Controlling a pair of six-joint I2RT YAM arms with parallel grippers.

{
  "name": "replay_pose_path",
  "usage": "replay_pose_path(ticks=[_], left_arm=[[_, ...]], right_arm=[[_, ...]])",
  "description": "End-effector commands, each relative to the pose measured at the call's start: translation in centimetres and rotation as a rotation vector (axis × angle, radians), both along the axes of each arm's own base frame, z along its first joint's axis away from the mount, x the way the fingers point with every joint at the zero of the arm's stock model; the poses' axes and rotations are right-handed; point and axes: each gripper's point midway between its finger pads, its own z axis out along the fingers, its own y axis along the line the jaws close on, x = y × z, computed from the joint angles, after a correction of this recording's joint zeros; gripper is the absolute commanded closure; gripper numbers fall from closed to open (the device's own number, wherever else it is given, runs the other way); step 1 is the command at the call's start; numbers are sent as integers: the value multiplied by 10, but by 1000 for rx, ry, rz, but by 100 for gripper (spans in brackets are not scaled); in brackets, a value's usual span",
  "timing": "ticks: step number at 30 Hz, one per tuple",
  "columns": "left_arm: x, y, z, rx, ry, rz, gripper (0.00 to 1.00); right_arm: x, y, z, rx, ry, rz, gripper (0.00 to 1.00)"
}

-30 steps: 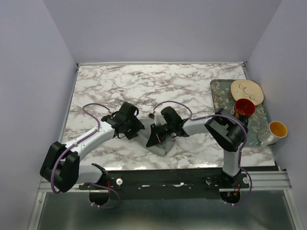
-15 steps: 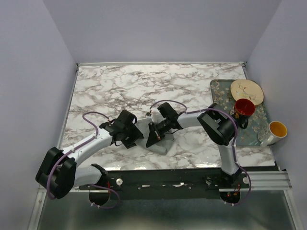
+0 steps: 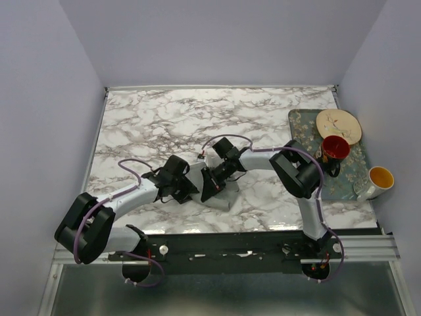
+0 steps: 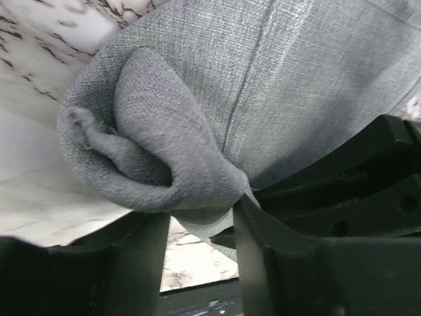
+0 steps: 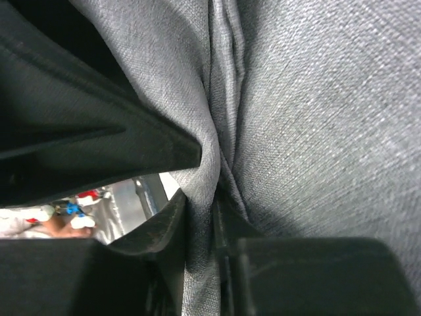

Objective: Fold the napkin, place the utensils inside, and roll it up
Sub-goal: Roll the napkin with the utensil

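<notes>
Over the last second only the left arm moves toward the near edge. Left gripper [image 3: 186, 191] slides down and toward the front edge and now sits just beside right gripper [image 3: 209, 187]. Napkin [image 3: 221, 199] is bunched between and under them on the desk [image 3: 164, 125], near the front edge, not flat.

Right gripper is clenched on a pleat of cloth. On the left, the jaws look partly apart with a wad at the tips, so you can't tell if it's pinched.

My read: the cloth is being gathered, not folded, and no clean fold exists yet. You'll likely need to spread it flat before folding.
</notes>
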Motion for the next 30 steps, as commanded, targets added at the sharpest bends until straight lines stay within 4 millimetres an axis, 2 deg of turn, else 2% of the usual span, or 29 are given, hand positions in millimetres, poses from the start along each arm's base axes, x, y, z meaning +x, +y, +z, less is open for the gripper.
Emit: replay_pose_path(ticks=[1, 2, 4, 5, 6, 7, 9, 10, 12, 14, 16, 17, 18, 21, 25, 30], left_arm=[[3, 17, -18, 83, -15, 47, 61], [3, 18, -20, 75, -6, 54, 72], [-1, 17, -28, 61, 21, 58, 79], [-4, 15, -29, 44, 38, 51, 84], [-6, 15, -31, 46, 49, 50, 85], [-5, 13, -30, 40, 46, 47, 86], [-2, 11, -25, 27, 37, 49, 91], [0, 9, -23, 24, 35, 47, 92], [5, 5, -18, 19, 28, 36, 94], [5, 4, -15, 16, 32, 28, 96], [7, 1, -11, 4, 38, 26, 96], [7, 0, -9, 3, 35, 22, 96], [10, -2, -5, 0, 31, 19, 96], [13, -1, -2, 5, 32, 15, 96], [11, -1, -2, -1, 38, 12, 96], [11, -3, -3, -15, 46, 18, 96]], right_arm=[[12, -23, -15, -158, -127, -4, 69], [17, -24, -8, -158, -173, 0, 64], [27, -35, 2, -226, -257, -24, 55], [35, -38, 28, -219, -350, -46, 46], [39, -43, 38, -241, -403, -64, 44], [44, -52, 38, -313, -491, -95, 40], [44, -49, 66, -296, -634, -122, 33], [33, -50, 61, -333, -684, -113, 32], [32, -43, 66, -325, -767, -130, 32], [28, -39, 61, -353, -849, -126, 33], [23, -23, 63, -305, -883, -106, 41], [22, -15, 64, -285, -894, -92, 52], [20, -10, 63, -276, -907, -76, 55], [20, -3, 49, -295, -933, -45, 56], [20, -6, 35, -324, -941, -23, 57], [12, -8, 22, -325, -918, 10, 55]])
